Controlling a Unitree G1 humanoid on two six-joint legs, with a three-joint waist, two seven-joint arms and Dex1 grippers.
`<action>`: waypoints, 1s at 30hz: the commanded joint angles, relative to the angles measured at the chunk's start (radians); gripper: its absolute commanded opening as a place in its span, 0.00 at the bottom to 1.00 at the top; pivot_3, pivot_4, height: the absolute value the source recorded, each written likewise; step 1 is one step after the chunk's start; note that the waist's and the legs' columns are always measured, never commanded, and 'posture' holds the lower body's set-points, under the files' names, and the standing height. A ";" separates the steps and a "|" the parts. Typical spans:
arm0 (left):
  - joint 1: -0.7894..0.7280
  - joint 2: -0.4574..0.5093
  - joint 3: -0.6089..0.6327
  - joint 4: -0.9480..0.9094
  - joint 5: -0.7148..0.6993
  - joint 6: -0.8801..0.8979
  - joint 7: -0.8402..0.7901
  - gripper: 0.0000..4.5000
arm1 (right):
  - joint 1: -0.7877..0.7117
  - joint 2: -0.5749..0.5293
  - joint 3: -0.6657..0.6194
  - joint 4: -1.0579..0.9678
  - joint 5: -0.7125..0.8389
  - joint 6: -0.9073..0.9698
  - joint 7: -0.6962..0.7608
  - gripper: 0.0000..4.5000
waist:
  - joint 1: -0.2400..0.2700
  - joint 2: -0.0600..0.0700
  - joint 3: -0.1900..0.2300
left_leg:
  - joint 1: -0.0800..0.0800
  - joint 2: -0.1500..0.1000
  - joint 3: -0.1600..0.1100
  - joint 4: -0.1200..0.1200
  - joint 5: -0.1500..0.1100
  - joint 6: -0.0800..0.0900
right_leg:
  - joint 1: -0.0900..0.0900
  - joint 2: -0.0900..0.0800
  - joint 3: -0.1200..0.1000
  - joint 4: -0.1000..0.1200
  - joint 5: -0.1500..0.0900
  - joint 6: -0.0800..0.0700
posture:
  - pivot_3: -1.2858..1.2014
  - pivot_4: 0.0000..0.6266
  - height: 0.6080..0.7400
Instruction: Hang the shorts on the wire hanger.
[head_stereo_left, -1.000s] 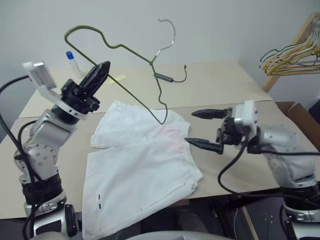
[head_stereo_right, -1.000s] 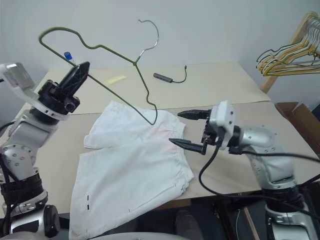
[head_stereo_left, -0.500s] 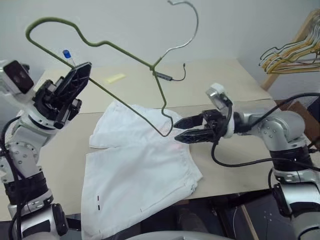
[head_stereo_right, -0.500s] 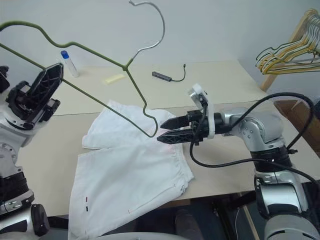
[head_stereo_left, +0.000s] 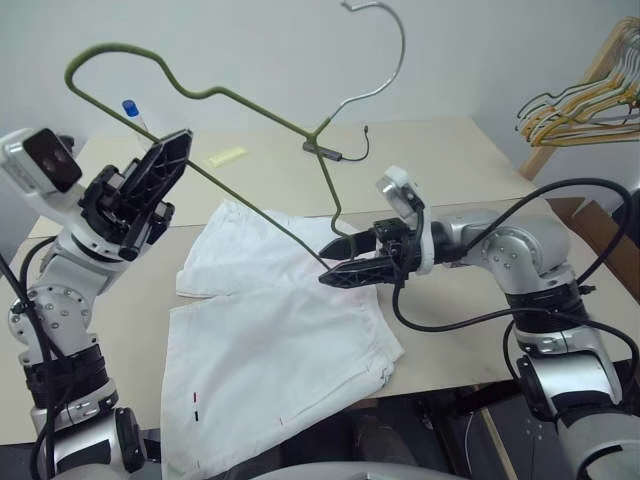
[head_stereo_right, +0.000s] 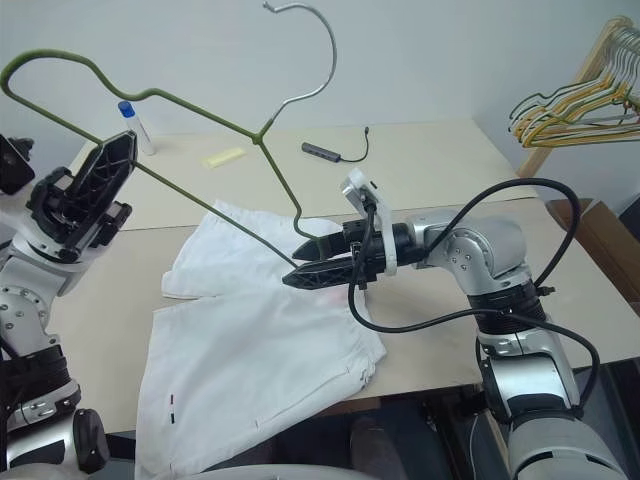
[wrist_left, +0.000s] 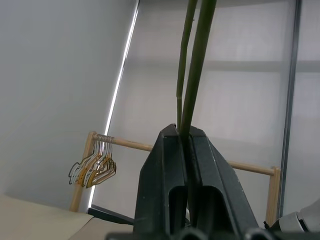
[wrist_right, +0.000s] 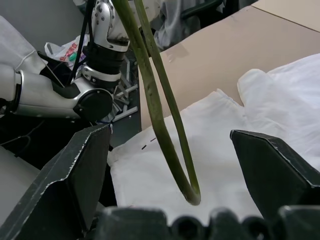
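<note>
The white shorts (head_stereo_left: 270, 330) lie flat on the tan table (head_stereo_left: 450, 180), one leg hanging over the near edge. My left gripper (head_stereo_left: 180, 140) is raised at the left and shut on the long bar of the green wire hanger (head_stereo_left: 262, 110), holding it tilted in the air with its hook up. The left wrist view shows the wire (wrist_left: 192, 75) pinched between the closed fingers (wrist_left: 165, 165). My right gripper (head_stereo_left: 330, 263) reaches in from the right, just above the shorts' waist. It is open, and the hanger's lower bend (wrist_right: 192, 195) sits between its fingers without touching them.
A bunch of yellowish and dark hangers (head_stereo_left: 580, 105) hangs on a wooden rack at the back right. A blue-capped bottle (head_stereo_left: 135, 115), a yellow note (head_stereo_left: 230, 155) and a dark cable adapter (head_stereo_left: 335, 152) lie on the table's far side. A brown box (head_stereo_left: 600, 230) stands to the right.
My right gripper has swung left and rolled, so its open fingers now bracket the hanger's lower bend. My left wrist has turned, lifting the hanger's loop and hook higher.
</note>
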 joint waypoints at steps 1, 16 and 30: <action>-0.005 -0.001 0.012 -0.020 -0.001 -0.023 -0.007 0.00 | -0.028 0.004 -0.026 0.001 0.001 0.004 -0.002 0.86 | 0.000 0.000 0.000 | 0.000 0.000 0.000 0.000 0.000 0.000 | 0.000 0.000 0.000 0.000 0.000 0.000 | 0.53 0.00 1.00; 0.001 -0.066 -0.040 -0.032 0.178 -0.162 0.047 0.00 | -0.014 0.016 -0.028 0.004 -0.029 -0.011 -0.018 0.01 | -0.002 0.000 0.000 | 0.000 0.000 0.000 0.000 0.000 0.000 | 0.000 0.000 0.000 0.000 0.000 0.000 | 0.53 0.00 1.00; 0.110 0.086 -0.375 -0.016 0.679 -0.233 0.060 0.97 | 0.069 -0.005 -0.262 -0.009 0.101 0.144 -0.177 0.00 | 0.003 0.001 0.000 | -0.001 -0.001 0.001 0.000 0.000 0.000 | 0.000 0.000 0.001 0.000 0.001 -0.001 | 0.52 0.00 1.00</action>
